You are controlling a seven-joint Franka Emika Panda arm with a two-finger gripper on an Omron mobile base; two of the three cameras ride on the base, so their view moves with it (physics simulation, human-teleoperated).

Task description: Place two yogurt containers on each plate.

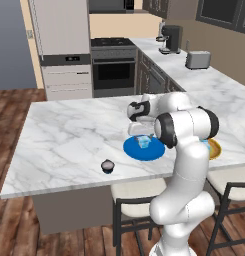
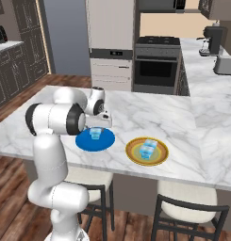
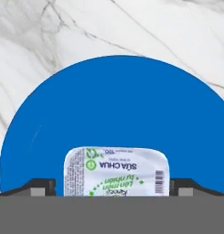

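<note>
glossy white arm (image 1: pixel 186 165), dark joints

A simulated kitchen with a white marble-topped island (image 1: pixel 69 135) standing on a dark wood plank floor (image 1: pixel 9 100), and cushioned dark-framed stools (image 2: pixel 187 207) tucked under its near edge. Behind the island, a black oven with a cooktop (image 1: pixel 113 65) sits beside a tall pale cabinet unit (image 1: pixel 61 45), against peach-coloured walls. A side counter (image 1: pixel 214 85) of the same marble carries a coffee machine (image 1: pixel 170 39) and a silver toaster (image 1: pixel 197 60), below dark-framed windows (image 1: pixel 224 15).
</note>
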